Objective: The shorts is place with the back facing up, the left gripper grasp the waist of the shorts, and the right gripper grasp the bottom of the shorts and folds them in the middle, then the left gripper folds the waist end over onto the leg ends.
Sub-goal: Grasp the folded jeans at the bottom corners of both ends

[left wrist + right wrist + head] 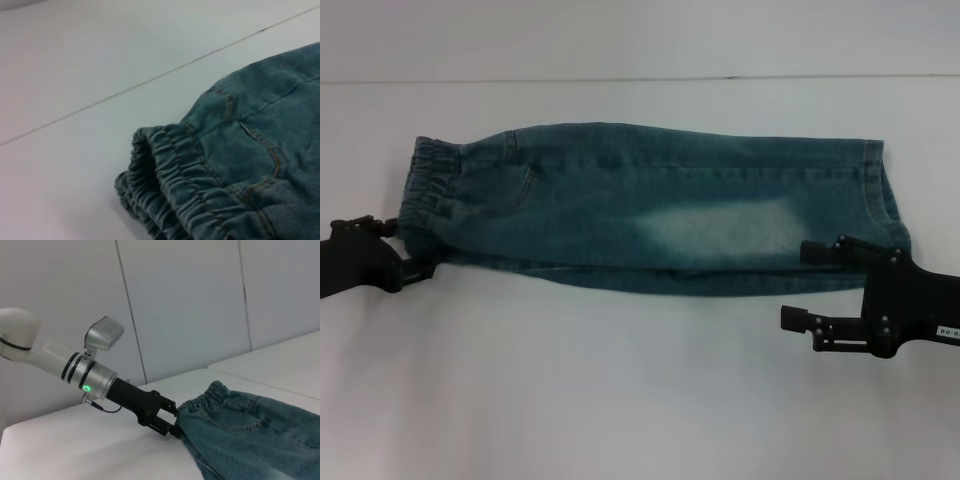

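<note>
Blue denim shorts [650, 210] lie folded lengthwise on the white table. The elastic waist [425, 190] is at the left and the leg ends [885, 195] are at the right. My left gripper [415, 248] is at the waist's near corner, its fingers open at the gathered band. The right wrist view shows the left gripper [174, 420] open at the waist [212, 392]. My right gripper [794, 285] stands open at the near right. One of its fingers is over the shorts' near edge and the other is off the cloth. The left wrist view shows the waistband [165, 180] and a back pocket seam.
The white table [620, 400] runs wide in front of the shorts. A seam line [620, 78] crosses the surface behind them. A plain white wall [190, 300] stands behind the left arm.
</note>
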{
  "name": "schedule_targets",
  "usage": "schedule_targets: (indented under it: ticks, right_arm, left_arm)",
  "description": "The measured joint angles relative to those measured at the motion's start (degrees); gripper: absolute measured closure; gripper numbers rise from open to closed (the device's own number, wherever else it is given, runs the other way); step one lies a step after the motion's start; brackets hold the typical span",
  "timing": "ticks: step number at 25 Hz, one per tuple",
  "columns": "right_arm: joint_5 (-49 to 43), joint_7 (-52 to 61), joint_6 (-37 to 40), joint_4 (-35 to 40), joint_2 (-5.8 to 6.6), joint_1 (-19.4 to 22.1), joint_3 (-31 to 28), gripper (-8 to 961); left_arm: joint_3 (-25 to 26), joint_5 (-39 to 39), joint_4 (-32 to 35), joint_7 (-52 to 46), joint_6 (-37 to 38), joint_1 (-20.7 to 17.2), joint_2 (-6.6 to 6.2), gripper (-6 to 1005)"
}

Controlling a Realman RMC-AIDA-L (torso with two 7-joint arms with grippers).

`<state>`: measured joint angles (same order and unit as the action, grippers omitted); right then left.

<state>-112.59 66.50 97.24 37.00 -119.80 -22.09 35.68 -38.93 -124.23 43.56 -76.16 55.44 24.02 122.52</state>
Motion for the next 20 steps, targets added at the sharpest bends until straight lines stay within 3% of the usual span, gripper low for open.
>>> schedule_targets:
  ticks: [12,18,20]
  right_arm:
    - [0.0,0.12,-1.0,-0.64,0.0,-0.06,0.0,115]
    - [0.0,0.06,-1.01,-0.73,0.0,-0.21,0.0,122]
    - [0.04,-0.11,-1.01,-0.87,0.0,-0.33,0.0,124]
  left_arm:
    - [0.25,0.92,1.08,0.37,3.87,0.03,-0.09,632]
    - [0.37,0.92,0.76,0.1,4.12,0.79,0.09,824]
    - [0.23,0.92,0.78,-0.32,4.78,1.13,0.14,838]
